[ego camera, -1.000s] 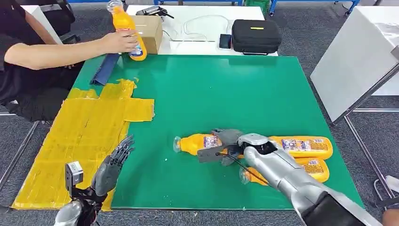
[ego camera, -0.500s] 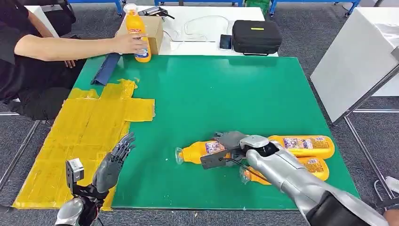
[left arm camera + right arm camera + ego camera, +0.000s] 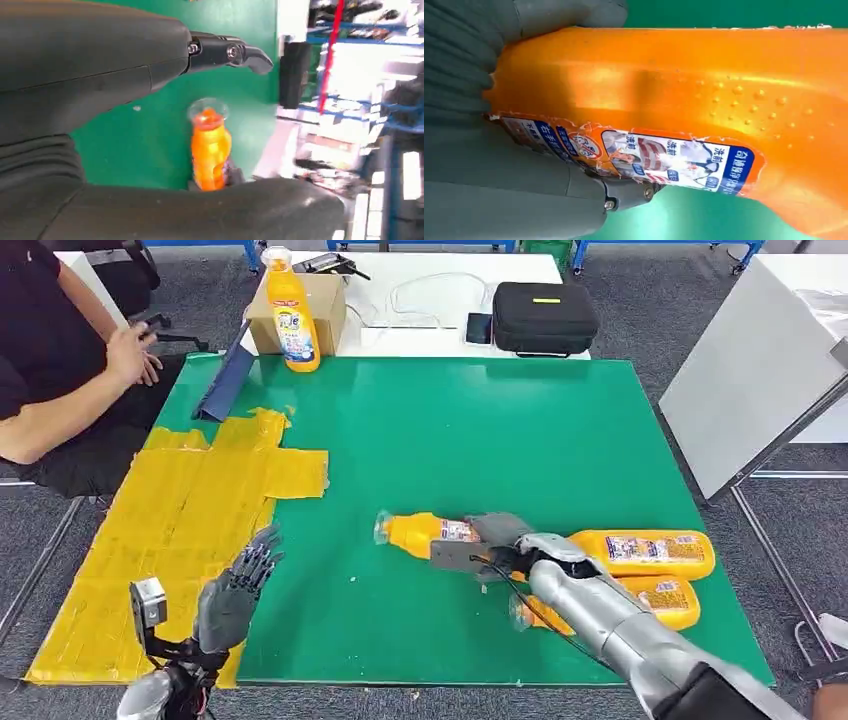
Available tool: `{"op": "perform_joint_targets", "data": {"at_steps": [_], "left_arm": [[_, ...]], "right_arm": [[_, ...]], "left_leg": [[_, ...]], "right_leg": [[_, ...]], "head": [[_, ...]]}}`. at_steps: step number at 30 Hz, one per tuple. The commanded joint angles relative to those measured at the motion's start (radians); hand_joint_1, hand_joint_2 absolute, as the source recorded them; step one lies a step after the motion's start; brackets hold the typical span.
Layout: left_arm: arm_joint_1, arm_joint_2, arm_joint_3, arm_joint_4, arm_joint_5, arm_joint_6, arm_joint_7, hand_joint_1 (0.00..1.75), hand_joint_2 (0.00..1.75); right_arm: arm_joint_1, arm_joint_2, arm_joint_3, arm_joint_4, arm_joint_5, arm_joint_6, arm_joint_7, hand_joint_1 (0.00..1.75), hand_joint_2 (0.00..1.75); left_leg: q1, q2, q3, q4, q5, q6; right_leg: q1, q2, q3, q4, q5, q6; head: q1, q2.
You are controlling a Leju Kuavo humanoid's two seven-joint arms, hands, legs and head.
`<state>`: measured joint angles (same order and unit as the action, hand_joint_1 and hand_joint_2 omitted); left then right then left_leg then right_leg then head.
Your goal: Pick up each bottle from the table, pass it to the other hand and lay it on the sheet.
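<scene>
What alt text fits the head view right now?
The right hand grips an orange bottle lying on the green table, two more bottles beside it. The left hand hovers open by the yellow sheet.

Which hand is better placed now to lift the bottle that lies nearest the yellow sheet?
The right hand. Its fingers already wrap the orange bottle on the green table. The left hand hangs open near the yellow sheet, apart from it, better placed to receive.
</scene>
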<state>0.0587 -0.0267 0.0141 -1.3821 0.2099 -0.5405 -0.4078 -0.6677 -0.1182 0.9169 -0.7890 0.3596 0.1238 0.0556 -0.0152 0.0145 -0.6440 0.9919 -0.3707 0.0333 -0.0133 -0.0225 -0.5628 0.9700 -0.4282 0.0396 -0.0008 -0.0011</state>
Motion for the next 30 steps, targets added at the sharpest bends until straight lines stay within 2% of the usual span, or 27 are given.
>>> {"op": "perform_joint_targets", "data": {"at_steps": [1,5,6,8,11,12,15,19,30], "left_arm": [[0.071,-0.141,-0.030,-0.167,0.133,0.101,0.031,0.00,0.00],[0.075,-0.142,-0.046,-0.176,0.143,0.122,0.031,0.00,0.00],[0.080,-0.145,-0.055,-0.185,0.142,0.147,0.037,0.00,1.75],[0.096,-0.163,-0.099,-0.228,0.110,0.213,0.034,0.00,1.75],[0.100,-0.161,-0.170,-0.279,0.067,0.310,0.028,0.00,1.75],[0.100,-0.161,-0.178,-0.285,0.065,0.319,0.029,0.00,1.75],[0.099,-0.156,-0.183,-0.290,0.059,0.330,0.029,0.00,1.75],[0.095,-0.157,-0.213,-0.309,0.069,0.368,0.038,0.00,1.75],[0.108,-0.144,-0.225,-0.331,0.115,0.362,0.043,0.00,1.75]], "right_arm": [[0.286,0.070,-0.321,-0.340,-0.044,-0.143,-0.081,1.75,1.75],[0.305,0.078,-0.330,-0.372,-0.032,-0.148,-0.078,1.75,1.75],[0.326,0.085,-0.345,-0.400,-0.027,-0.151,-0.095,1.75,1.75],[0.396,0.099,-0.349,-0.494,-0.006,-0.157,-0.115,1.75,1.75],[0.442,0.126,-0.300,-0.533,0.035,-0.145,-0.103,1.75,1.75],[0.445,0.134,-0.288,-0.530,0.045,-0.151,-0.101,1.75,1.75],[0.442,0.141,-0.280,-0.519,0.052,-0.154,-0.103,1.75,1.75],[0.458,0.190,-0.207,-0.516,0.118,-0.177,-0.119,1.75,1.75],[0.463,0.200,-0.115,-0.558,0.152,-0.178,-0.118,1.75,1.75]], "left_leg": [[0.002,-0.001,0.001,0.001,-0.002,-0.003],[0.001,-0.002,-0.002,0.001,-0.002,-0.003],[0.001,-0.001,-0.002,0.001,-0.002,-0.003],[0.001,-0.002,-0.003,0.001,-0.002,-0.003],[0.002,-0.003,-0.003,0.002,-0.003,-0.004],[0.001,-0.002,-0.004,0.001,-0.002,-0.003],[0.002,-0.001,-0.005,0.001,-0.002,-0.003],[0.001,0.000,-0.005,0.001,-0.003,-0.003],[0.001,-0.001,-0.005,0.000,-0.003,-0.003]], "right_leg": [[0.001,0.001,0.001,-0.001,-0.001,-0.001],[0.000,0.001,-0.002,0.001,-0.001,-0.001],[0.000,0.002,-0.002,0.001,-0.002,-0.002],[0.001,0.001,-0.003,0.001,-0.001,-0.002],[0.001,0.000,-0.004,0.001,-0.003,-0.002],[0.001,0.000,-0.008,0.000,-0.002,-0.001],[0.001,0.001,-0.006,0.000,-0.002,-0.002],[0.001,0.002,-0.006,0.000,-0.001,-0.002],[0.001,0.002,-0.012,0.000,-0.002,-0.002]], "head": [[0.000,0.000],[-0.001,0.000],[-0.001,0.000],[0.000,0.000],[0.000,0.000],[-0.001,0.000],[-0.001,0.000],[-0.001,0.000],[-0.001,0.000]]}}
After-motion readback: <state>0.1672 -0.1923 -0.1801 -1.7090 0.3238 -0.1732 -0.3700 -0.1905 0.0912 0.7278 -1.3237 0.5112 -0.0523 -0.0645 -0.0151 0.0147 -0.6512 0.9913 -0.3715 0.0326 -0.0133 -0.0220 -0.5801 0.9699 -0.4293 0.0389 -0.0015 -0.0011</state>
